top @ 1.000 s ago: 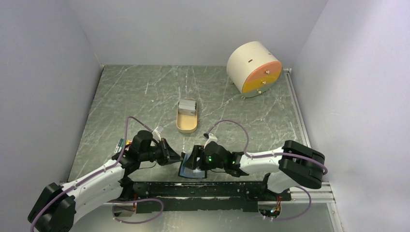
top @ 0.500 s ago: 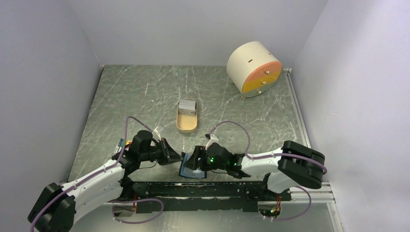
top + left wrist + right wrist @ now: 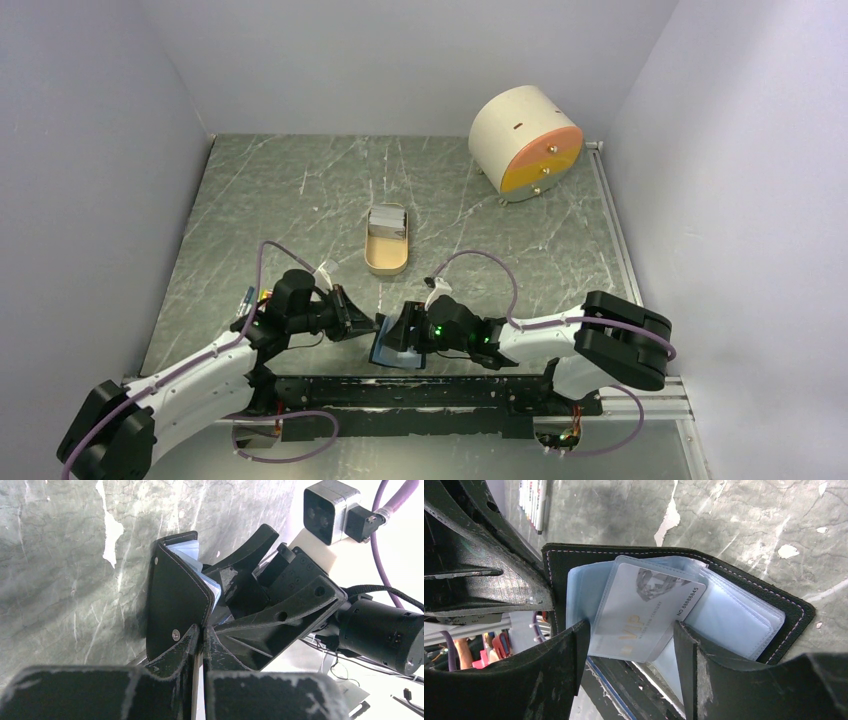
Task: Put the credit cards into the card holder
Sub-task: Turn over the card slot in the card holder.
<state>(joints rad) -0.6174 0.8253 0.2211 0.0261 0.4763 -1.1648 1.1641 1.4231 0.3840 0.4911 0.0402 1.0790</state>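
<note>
Wallet [image 3: 175, 600] sits open at the near edge of the table [image 3: 300, 200], approx midway btwn the two arm bases, propped up off the surface w/ its black outer side facing left and its blue-grey clear sleeves [image 3: 729, 615] facing right. Left gripper [image 3: 201, 632] is fully closed, tips pinched on the lower edge of the wallet's black flap, just by the small metal stud. Right gripper [image 3: 631, 635] comes in from the right side, jaws spread fairly wide w/ a white card [image 3: 649, 605] btwn them; both fingers touch the card's long edges, so it looks gripped across its width. Card is tilted, printed face up (gold lettering and a number visible), its upper end lying over or in the sleeves; can't tell if it is actually inside a pocket. The two grippers are very close together, wallet btwn them. Other cards [image 3: 386, 219] lie in the far end of a tan oval tray [image 3: 386, 268] at about the table's ctr, well apart from the wallet. Markers [image 3: 247, 300] lie toward the left edge, by the left arm. Round beige drum [image 3: 520, 135] w/ orange face stands in the far right corner.
</note>
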